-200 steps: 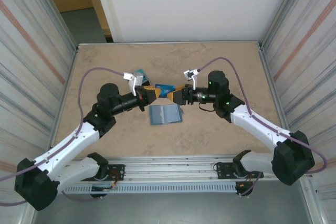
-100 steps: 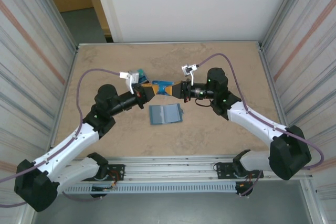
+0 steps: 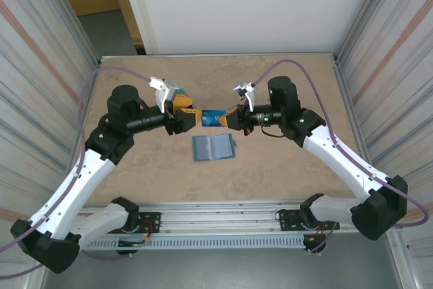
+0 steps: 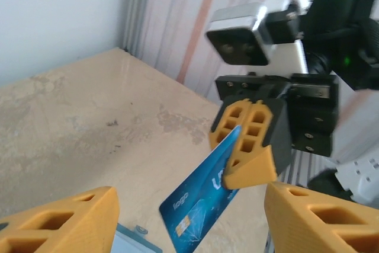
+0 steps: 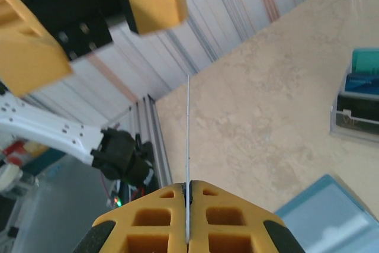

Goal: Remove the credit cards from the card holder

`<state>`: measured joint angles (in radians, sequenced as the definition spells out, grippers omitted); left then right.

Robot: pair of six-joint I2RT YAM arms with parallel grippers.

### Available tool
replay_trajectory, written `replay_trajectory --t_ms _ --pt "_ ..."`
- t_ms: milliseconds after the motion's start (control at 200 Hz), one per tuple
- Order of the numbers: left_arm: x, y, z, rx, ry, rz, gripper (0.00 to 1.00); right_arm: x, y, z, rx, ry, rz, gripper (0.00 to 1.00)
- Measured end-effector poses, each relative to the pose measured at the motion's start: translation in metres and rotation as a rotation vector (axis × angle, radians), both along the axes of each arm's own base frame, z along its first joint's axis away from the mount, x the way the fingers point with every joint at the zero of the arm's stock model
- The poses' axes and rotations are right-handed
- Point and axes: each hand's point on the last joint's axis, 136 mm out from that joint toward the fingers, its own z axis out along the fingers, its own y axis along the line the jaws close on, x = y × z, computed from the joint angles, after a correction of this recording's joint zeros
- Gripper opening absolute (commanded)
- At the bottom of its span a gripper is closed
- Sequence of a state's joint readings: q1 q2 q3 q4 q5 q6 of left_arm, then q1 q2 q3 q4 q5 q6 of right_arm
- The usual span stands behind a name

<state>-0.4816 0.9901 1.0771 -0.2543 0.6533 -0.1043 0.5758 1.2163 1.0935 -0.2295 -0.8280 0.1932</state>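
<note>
Right tool [image 3: 231,118]: closed on one end of a blue credit card [image 3: 212,118], which is held in the air above the table [image 3: 284,167]. From the right wrist the card is seen edge-on, pinched between the two orange fingers [image 5: 157,220]. From the left wrist it is seen tilted, chip end low, far end clamped.

Left tool [image 3: 190,118]: open. Its fingers [image 4: 62,220] are spread wide to either side of the card's free end (no contact with the card is seen). The two tools are pointed at each other, tips near.

Card holder [image 3: 213,147]: laid open and flat on the table, just nearer the arm bases than the held card, and touched by neither tool.

Card pile [image 5: 361,81]: teal and dark cards stacked on the table, apart from the holder. Whether a clear sleeve lies under the pile cannot be told.
</note>
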Motion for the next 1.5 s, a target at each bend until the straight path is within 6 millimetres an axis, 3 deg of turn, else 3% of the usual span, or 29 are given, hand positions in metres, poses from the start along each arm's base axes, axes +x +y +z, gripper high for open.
replay_trajectory --t_ms 105,311,586,747,1052,1193,1313,1373,1498 --pt "-0.004 -0.007 -0.007 0.066 -0.005 -0.076 0.65 -0.007 -0.004 -0.010 -0.051 0.001 0.026 0.00" --pt "-0.011 -0.029 -0.046 0.172 0.086 -0.222 0.63 -0.017 -0.006 -0.018 -0.102 0.005 0.070 0.00" --pt "-0.014 -0.044 -0.057 0.230 0.117 -0.331 0.53 -0.027 0.000 -0.029 -0.132 0.027 0.128 0.00" --pt "-0.025 -0.052 -0.068 0.272 0.131 -0.401 0.52 -0.030 0.000 -0.032 -0.138 0.034 0.141 0.00" --pt "-0.036 -0.055 -0.089 0.340 0.180 -0.456 0.02 -0.029 0.004 -0.039 -0.157 0.054 0.150 0.00" --pt "-0.034 -0.054 -0.091 0.352 0.171 -0.451 0.00 -0.030 0.004 -0.041 -0.162 0.046 0.156 0.14" --pt "-0.030 -0.052 -0.092 0.367 0.161 -0.428 0.00 -0.025 0.002 -0.042 -0.174 0.038 0.133 0.39" --pt "-0.022 -0.047 -0.093 0.375 0.153 -0.394 0.00 -0.021 0.001 -0.042 -0.176 0.034 0.115 0.47" --pt "0.004 -0.026 -0.101 0.405 0.134 -0.269 0.00 -0.007 -0.007 -0.038 -0.174 0.034 0.037 0.55"
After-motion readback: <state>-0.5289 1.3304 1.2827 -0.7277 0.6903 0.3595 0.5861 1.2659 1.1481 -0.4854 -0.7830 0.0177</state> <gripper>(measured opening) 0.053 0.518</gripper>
